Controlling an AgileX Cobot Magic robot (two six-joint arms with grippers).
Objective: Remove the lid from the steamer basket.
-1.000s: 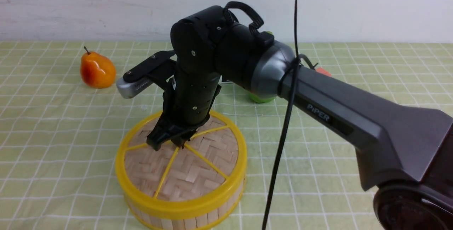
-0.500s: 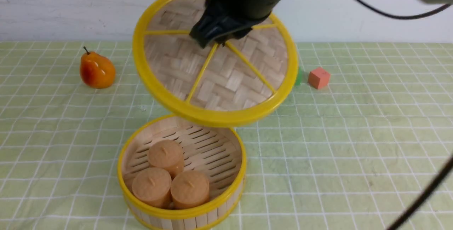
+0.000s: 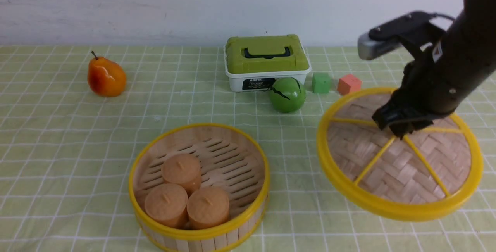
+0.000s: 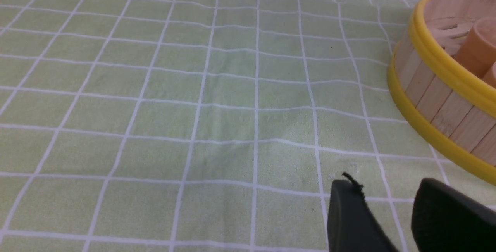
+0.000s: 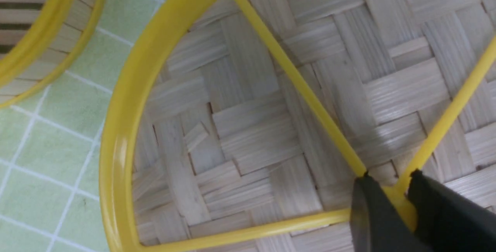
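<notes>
The right pincer is shut tight on the little yellow knob in the middle of the lid. The close right wrist picture shows both black fingers squeezing the knob where the yellow spokes meet. I think it holds the lid there because the middle keeps the big flat lid balanced.

The lid is in the lower right of the front picture, well apart from the steamer basket. It is tilted a bit. I cannot tell if its edge touches the worktop. The basket sits open at the bottom middle, with three round brown cakes inside. So the lid is off, and it likely just needs to be put down.

The left pincer waits low over the cloth, beside the basket wall. Its fingers are a little apart and hold nothing.

At the back there is a white box with a green top. Its black label has white writing that may say "NOBEL", but it is too small to be sure.
</notes>
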